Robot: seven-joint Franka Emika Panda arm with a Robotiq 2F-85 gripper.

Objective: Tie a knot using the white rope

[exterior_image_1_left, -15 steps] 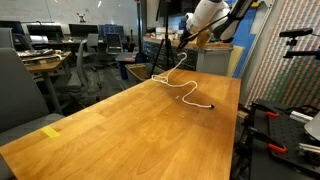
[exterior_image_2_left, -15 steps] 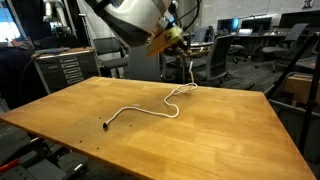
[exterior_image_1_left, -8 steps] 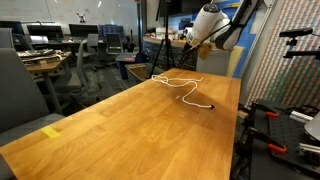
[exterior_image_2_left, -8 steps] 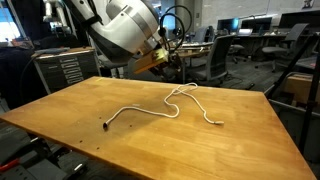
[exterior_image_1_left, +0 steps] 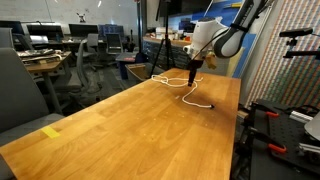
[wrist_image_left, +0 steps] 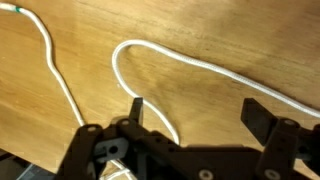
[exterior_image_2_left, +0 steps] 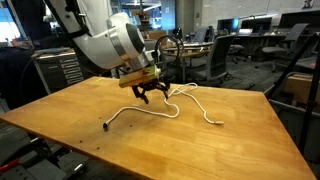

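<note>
The white rope (exterior_image_2_left: 140, 109) lies loose on the wooden table (exterior_image_2_left: 235, 145); it curls into an open loop near the middle and its black tip (exterior_image_2_left: 107, 126) is at one end. In both exterior views my gripper (exterior_image_2_left: 150, 94) (exterior_image_1_left: 192, 76) hangs low over the rope's looped part, pointing down. The wrist view shows the gripper (wrist_image_left: 198, 112) open, with the rope (wrist_image_left: 200, 66) curving on the wood below. One strand runs between the fingers (wrist_image_left: 135, 108), close to one of them. Nothing is gripped.
A yellow tape piece (exterior_image_1_left: 50, 130) sits near one table corner. Office chairs (exterior_image_2_left: 215, 60) and desks stand beyond the far edge. Black stands and equipment (exterior_image_1_left: 272, 125) are next to the table's side.
The gripper opened and let go of the rope end it held up. That end now lies on the table, and the gripper came down close over the looped part.
</note>
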